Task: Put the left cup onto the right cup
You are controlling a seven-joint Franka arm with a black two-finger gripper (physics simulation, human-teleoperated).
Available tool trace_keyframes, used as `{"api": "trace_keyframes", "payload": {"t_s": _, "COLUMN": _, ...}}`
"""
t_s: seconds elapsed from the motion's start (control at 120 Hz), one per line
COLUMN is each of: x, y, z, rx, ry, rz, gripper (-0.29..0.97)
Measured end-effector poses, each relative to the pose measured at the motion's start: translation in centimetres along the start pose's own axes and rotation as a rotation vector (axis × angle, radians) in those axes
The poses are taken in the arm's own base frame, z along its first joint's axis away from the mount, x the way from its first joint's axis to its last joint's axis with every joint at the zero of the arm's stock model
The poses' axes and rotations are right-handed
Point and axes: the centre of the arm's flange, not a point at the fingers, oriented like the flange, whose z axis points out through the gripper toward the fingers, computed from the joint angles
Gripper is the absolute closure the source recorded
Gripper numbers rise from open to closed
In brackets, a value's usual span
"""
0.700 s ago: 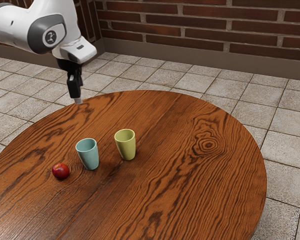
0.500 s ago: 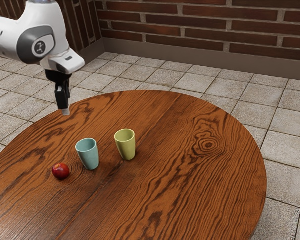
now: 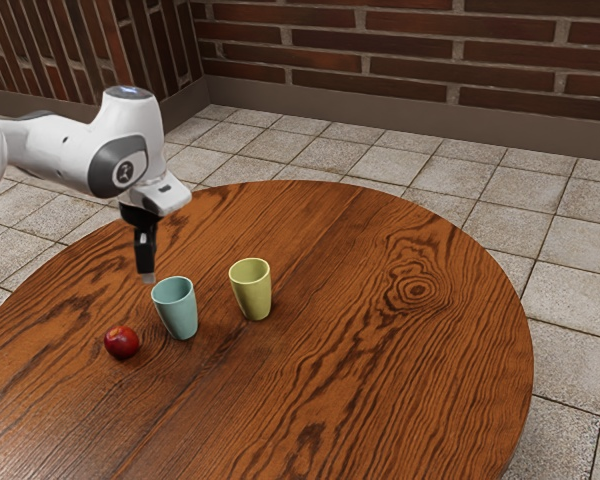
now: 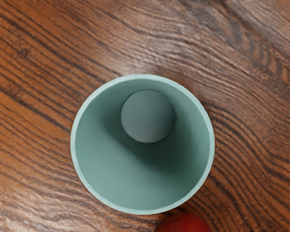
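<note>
Black two-finger tool (image 3: pixel 147 275) hovers above the upright teal tapered cup (image 3: pixel 175 307), holding nothing; its opening cannot be told. Descending off-centre could tip the cup toward the round red apple (image 3: pixel 122 342) by the wooden table's (image 3: pixel 380 350) edge.

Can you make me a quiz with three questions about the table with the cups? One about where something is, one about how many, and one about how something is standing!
1. Where is the apple?
A) inside a cup
B) on the table, beside the teal cup
C) on the floor

2. How many cups are on the table?
A) one
B) two
C) three

3. How is the teal cup?
A) lying on its side
B) stacked on another cup
C) upright and empty

Answers:
1 B: the apple lies on the wood next to the teal cup.
2 B: there is the teal cup and the yellow-green cup.
3 C: the wrist view looks down onto its bare bottom.
</note>
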Motion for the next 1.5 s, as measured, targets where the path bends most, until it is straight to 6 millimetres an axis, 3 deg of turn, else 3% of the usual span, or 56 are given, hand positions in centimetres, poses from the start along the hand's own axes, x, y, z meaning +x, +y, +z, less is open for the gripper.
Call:
{"api": "trace_keyframes", "payload": {"t_s": 0.192, "x": -0.6, "y": -1.2, "z": 1.9, "rx": 0.001, "ry": -0.002, "rz": 0.003, "gripper": 0.00}}
{"api": "trace_keyframes", "payload": {"t_s": 0.4, "x": 0.5, "y": -1.1, "z": 3.7, "rx": -0.013, "ry": -0.013, "rz": 0.037, "gripper": 0.01}}
{"api": "trace_keyframes", "payload": {"t_s": 0.467, "x": 0.3, "y": -1.3, "z": 4.4, "rx": -0.023, "ry": -0.016, "rz": 0.034, "gripper": 0.07}}
{"api": "trace_keyframes", "payload": {"t_s": 0.742, "x": 0.9, "y": -1.5, "z": 5.4, "rx": -0.014, "ry": -0.009, "rz": 0.051, "gripper": 0.58}}
{"api": "trace_keyframes", "payload": {"t_s": 0.9, "x": 1.4, "y": -1.5, "z": 6.1, "rx": -0.010, "ry": -0.007, "rz": 0.060, "gripper": 0.70}}
{"api": "trace_keyframes", "payload": {"t_s": 1.142, "x": 2.0, "y": -2.1, "z": 8.4, "rx": -0.016, "ry": -0.014, "rz": 0.070, "gripper": 0.72}}
{"api": "trace_keyframes", "payload": {"t_s": 1.5, "x": 2.5, "y": -2.6, "z": 6.1, "rx": 0.030, "ry": 0.019, "rz": 0.073, "gripper": 0.78}}
